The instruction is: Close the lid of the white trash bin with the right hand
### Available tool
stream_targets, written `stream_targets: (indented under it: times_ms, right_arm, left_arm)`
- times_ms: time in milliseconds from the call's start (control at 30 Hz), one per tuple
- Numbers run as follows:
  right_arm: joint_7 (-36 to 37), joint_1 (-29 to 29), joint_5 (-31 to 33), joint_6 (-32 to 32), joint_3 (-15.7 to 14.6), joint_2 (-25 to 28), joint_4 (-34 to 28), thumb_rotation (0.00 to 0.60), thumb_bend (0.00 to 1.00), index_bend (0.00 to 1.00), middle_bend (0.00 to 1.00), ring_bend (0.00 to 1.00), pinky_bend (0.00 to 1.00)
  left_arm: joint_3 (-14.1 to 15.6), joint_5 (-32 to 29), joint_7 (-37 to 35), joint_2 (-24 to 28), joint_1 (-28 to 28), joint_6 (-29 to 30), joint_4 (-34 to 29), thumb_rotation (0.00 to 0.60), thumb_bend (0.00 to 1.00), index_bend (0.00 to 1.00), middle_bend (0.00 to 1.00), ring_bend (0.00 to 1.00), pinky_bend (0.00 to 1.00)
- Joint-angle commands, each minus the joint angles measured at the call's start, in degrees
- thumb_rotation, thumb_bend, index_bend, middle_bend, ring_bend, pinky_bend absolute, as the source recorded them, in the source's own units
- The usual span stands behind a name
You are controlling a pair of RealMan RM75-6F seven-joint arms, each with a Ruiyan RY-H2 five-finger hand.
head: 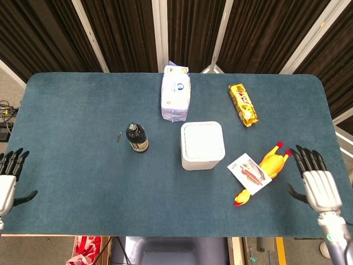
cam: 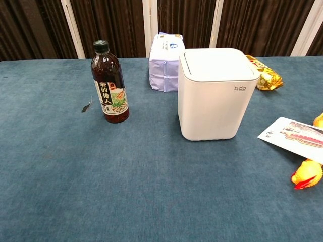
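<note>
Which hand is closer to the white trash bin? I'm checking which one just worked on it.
Right. The right hand is open near the table's right edge, past the rubber chicken from the trash bin. The left hand sits much farther away at the far left edge.

White trash bin stands closed mid-desk, dark bottle to its left, tissue pack behind.

The head view looks steeply down on the whole table. The chest view looks level and close across it. Both show the bin and bottle.
</note>
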Motion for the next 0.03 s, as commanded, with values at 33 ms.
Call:
stream_targets:
  times_ms: [33]
  right_arm:
    - [2.95,-2.95,-2.36,1.96,-1.03,-1.27,3.31,0.600,0.31,0.00,0.00,0.00,0.00]
  left_arm:
    - [0.03,-0.22,0.00,-0.02,0.04,-0.17,-0.18,0.600,0.00,0.00,0.00,0.00,0.00]
